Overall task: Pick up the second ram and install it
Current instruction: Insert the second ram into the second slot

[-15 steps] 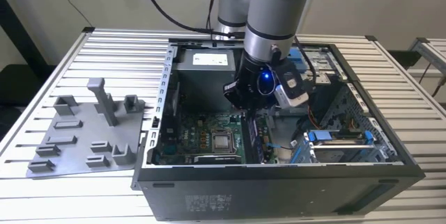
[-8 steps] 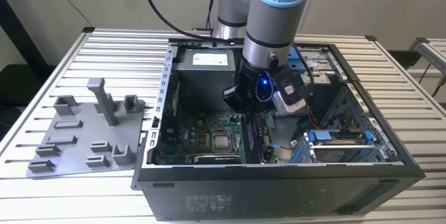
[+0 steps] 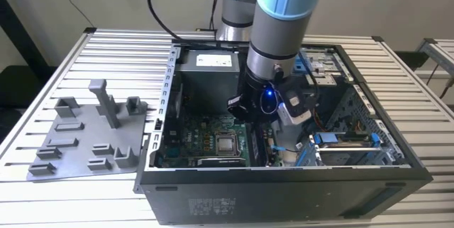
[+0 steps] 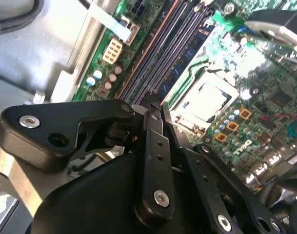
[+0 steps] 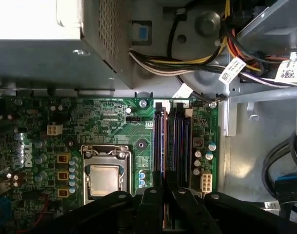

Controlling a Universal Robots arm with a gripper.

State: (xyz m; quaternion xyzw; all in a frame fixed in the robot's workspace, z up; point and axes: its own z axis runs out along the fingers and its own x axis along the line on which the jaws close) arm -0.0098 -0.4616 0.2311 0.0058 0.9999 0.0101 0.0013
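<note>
Worktop point(image 3: 64, 58): slatted metal surface carrying an open computer case point(image 3: 284, 185) and, toward the exterior view's left, a grey holder tray point(image 3: 85, 132) with upright posts.
Arm point(image 3: 280, 31): grey with blue joints, reaching down into the case from above.
End effector point(image 5: 163, 195): black fingers point(image 4: 153, 146) drawn close together over the memory slots point(image 5: 170, 141); whether a board sits clamped between them I cannot tell.
Motherboard point(image 5: 104, 122): green, lying flat in the case, with the metal-capped processor socket point(image 5: 103, 178) beside the slots.
Second ram point(image 4: 187, 61): a dark strip with a blue edge lies seated lengthwise in the slots, in line with the fingertips; which stick it is cannot be told.
Power supply point(image 5: 50, 53): grey box beside the board, bundled coloured cables point(image 5: 187, 68) running past it.
</note>
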